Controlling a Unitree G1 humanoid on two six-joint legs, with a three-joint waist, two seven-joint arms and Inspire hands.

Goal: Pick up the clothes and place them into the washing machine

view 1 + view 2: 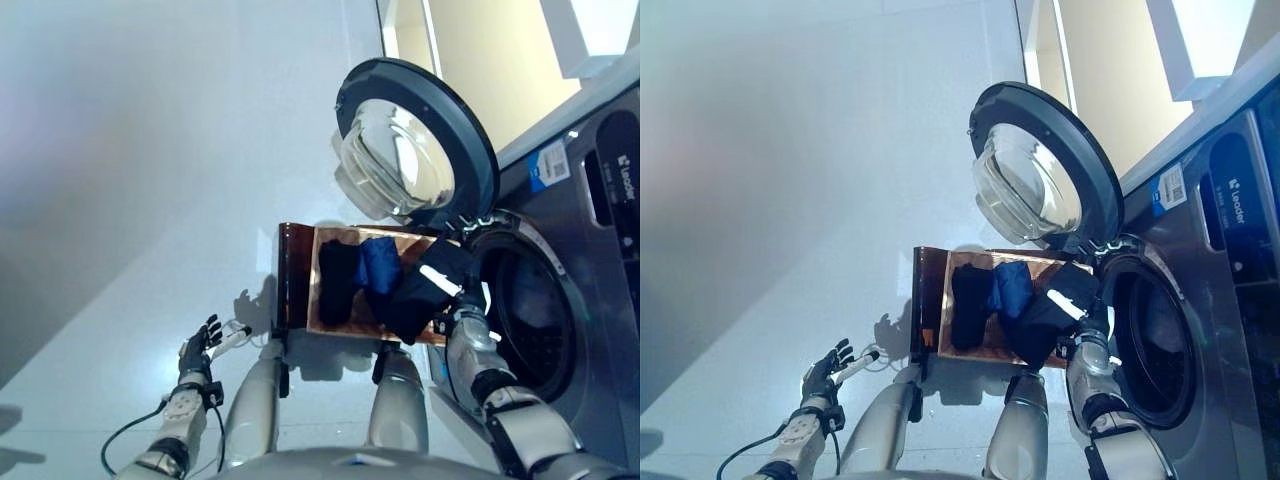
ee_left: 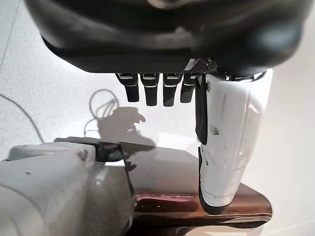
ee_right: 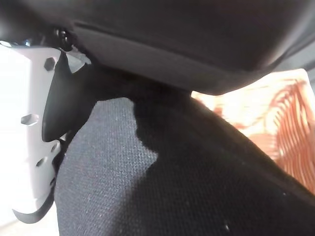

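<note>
A brown basket (image 1: 293, 275) stands on a wooden stool in front of the washing machine (image 1: 590, 300). In it lie a black garment (image 1: 337, 280) and a blue garment (image 1: 380, 265). My right hand (image 1: 452, 272) is over the basket's machine-side end, shut on another black garment (image 1: 412, 302) that hangs from it. That cloth (image 3: 147, 187) fills the right wrist view, pressed by the white thumb (image 3: 29, 123). The machine's drum opening (image 1: 530, 325) is just beside this hand. My left hand (image 1: 200, 345) hangs open and idle at the lower left, away from the basket.
The round machine door (image 1: 410, 150) is swung wide open above the basket's far side. Pale floor (image 1: 150, 200) stretches to the left. The stool's brown edge (image 2: 197, 204) shows beyond the left hand's fingers (image 2: 157, 91).
</note>
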